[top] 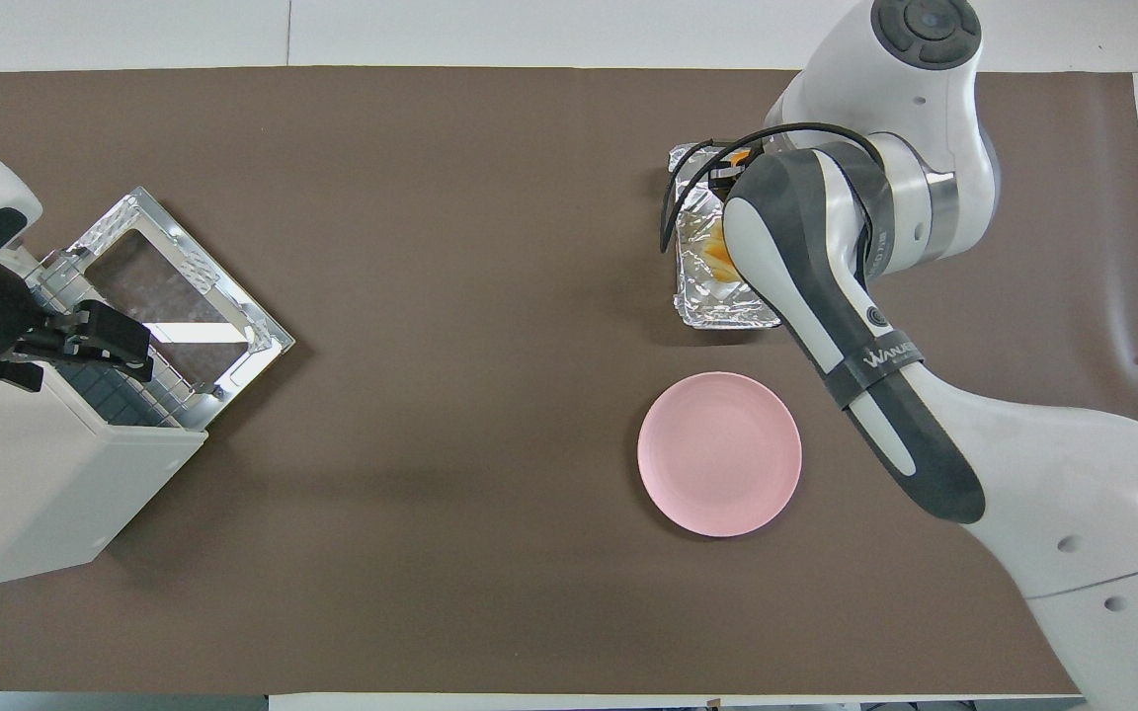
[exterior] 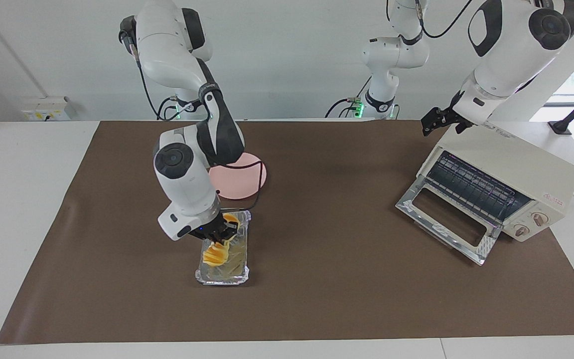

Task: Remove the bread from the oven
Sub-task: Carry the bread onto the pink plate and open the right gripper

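The right gripper (exterior: 218, 233) is clamped on the bread (exterior: 215, 252), which hangs from its fingertips just clear of the foil tray (exterior: 222, 277) and directly over it. In the overhead view the arm hides most of the loaf; only two orange parts show over the tray. The dark forearm band carries white lettering that seems to read "WANJE…" (its end is cut off by the curve of the sleeve). A black cable loops from the wrist over the tray's rim.

In the facing view, the pink plate (exterior: 247, 182) lies at about 1 o'clock from the tray, nearer to the robots, partly covered by the right arm's elbow.

Well apart, toward the left arm's end of the table, the oven (exterior: 516, 174) stands at about 3 o'clock from the tray in that same view. Its glass door (exterior: 446, 219) is folded down flat onto the brown mat (exterior: 327, 279) and the wire rack (exterior: 471, 187) is bare. A small red label sits above the two knobs, too small to read. The left gripper (exterior: 437, 121) waits with fingers spread over the oven's open front.
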You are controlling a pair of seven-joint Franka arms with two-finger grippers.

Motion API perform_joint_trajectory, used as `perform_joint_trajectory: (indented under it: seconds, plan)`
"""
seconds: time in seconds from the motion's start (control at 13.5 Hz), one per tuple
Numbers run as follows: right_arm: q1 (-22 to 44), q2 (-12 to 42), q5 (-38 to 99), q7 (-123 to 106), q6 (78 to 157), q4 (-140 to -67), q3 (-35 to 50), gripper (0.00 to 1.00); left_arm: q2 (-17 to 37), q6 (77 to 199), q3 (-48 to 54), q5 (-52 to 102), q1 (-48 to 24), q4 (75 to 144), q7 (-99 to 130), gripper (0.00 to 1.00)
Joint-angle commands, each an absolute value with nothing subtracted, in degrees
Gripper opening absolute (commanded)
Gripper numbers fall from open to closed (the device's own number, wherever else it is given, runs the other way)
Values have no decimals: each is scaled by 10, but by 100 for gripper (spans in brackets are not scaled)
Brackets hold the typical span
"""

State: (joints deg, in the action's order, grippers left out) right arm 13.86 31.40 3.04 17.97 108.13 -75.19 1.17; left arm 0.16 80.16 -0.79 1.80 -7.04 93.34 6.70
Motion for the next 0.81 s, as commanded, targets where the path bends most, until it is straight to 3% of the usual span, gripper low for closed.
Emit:
perform_joint_trajectory:
  seconds: [0.0, 0.44, 0.74]
  plan:
    - [135, 212, 34, 191, 1078, -869, 17, 0, -11, 812, -4, 9, -65, 947, 65, 100]
    - [172, 4, 34, 211, 1170, -1168, 18, 0, -11, 812, -4, 9, -65, 947, 65, 100]
    - [191, -73, 34, 212, 1362, -1376, 18, 0, -11, 812, -4, 9, -65, 947, 65, 100]
